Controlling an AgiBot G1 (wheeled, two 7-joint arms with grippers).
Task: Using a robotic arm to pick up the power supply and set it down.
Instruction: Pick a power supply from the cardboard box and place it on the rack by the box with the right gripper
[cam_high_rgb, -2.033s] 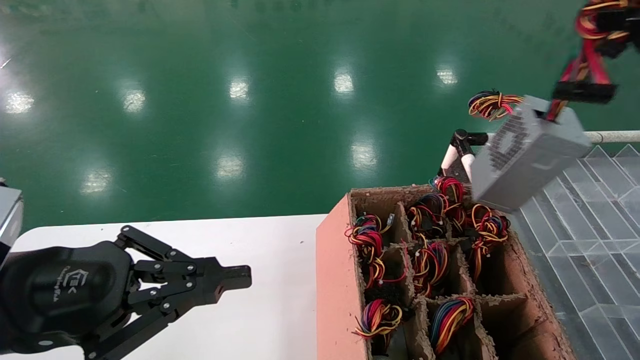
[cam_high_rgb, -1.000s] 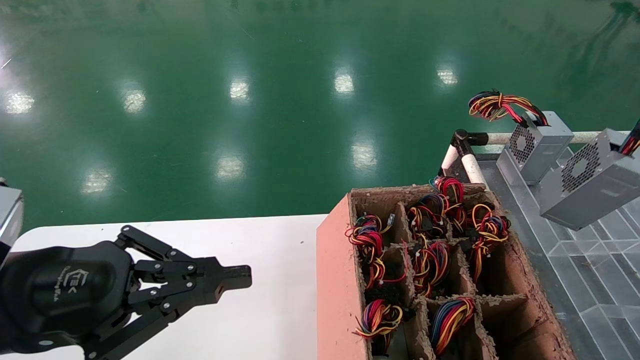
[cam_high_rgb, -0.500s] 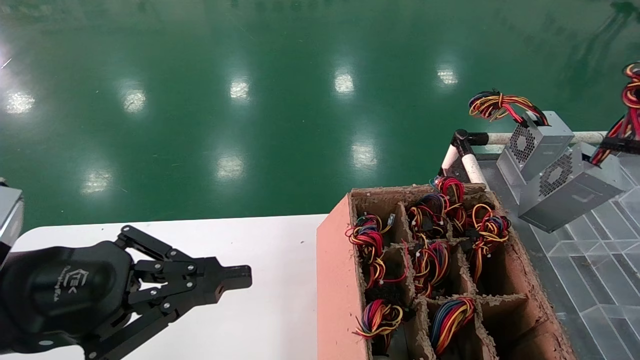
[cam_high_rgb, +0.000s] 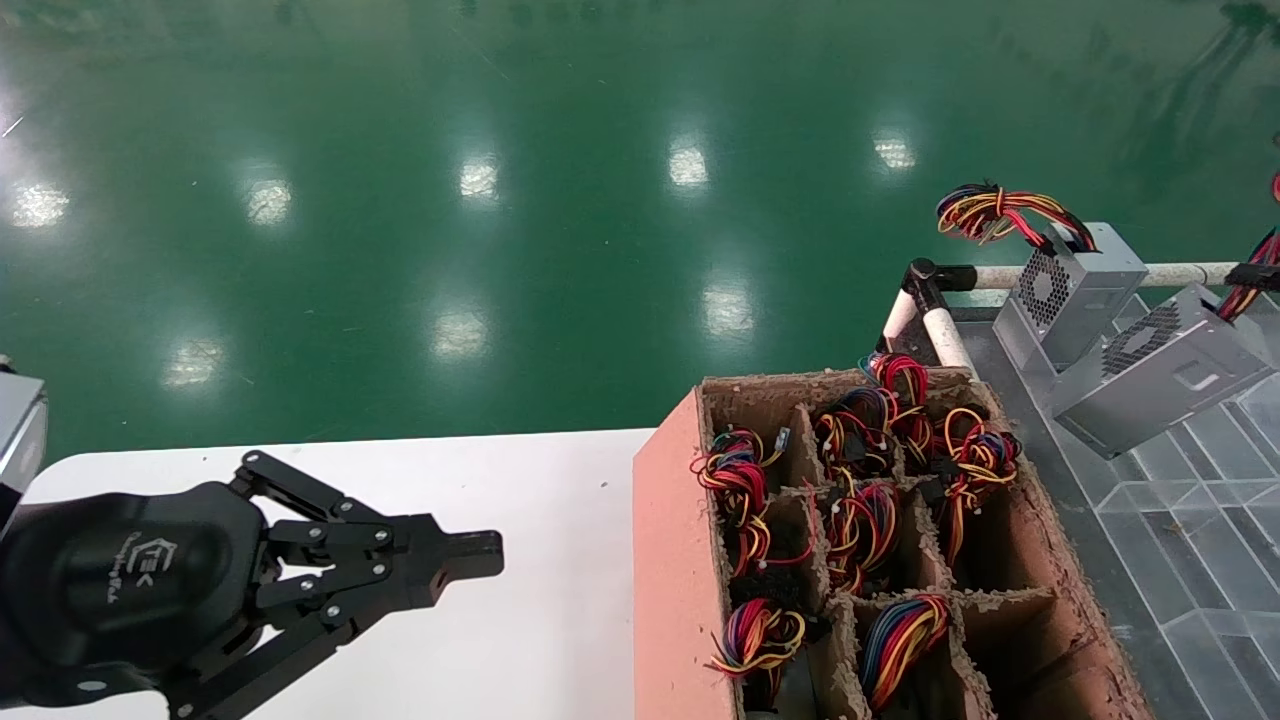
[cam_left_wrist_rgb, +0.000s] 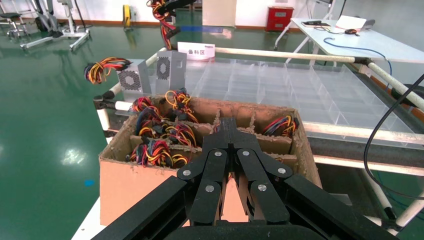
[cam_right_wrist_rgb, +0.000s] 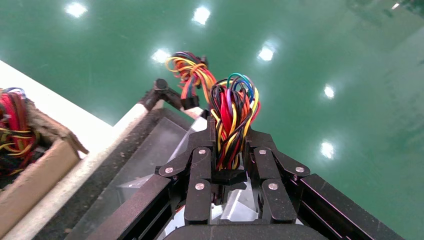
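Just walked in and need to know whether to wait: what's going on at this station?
The right gripper is shut on the wire bundle of a grey power supply, holding it tilted over the clear divided tray, right next to a second grey supply at the tray's far corner. The cardboard box of wired units sits beside the tray. The left gripper is parked, shut, over the white table.

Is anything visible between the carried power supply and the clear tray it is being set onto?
Nothing visible does. The right end effector grips the wire bundle, with the power supply tilted over the clear tray, beside the twin grey box.
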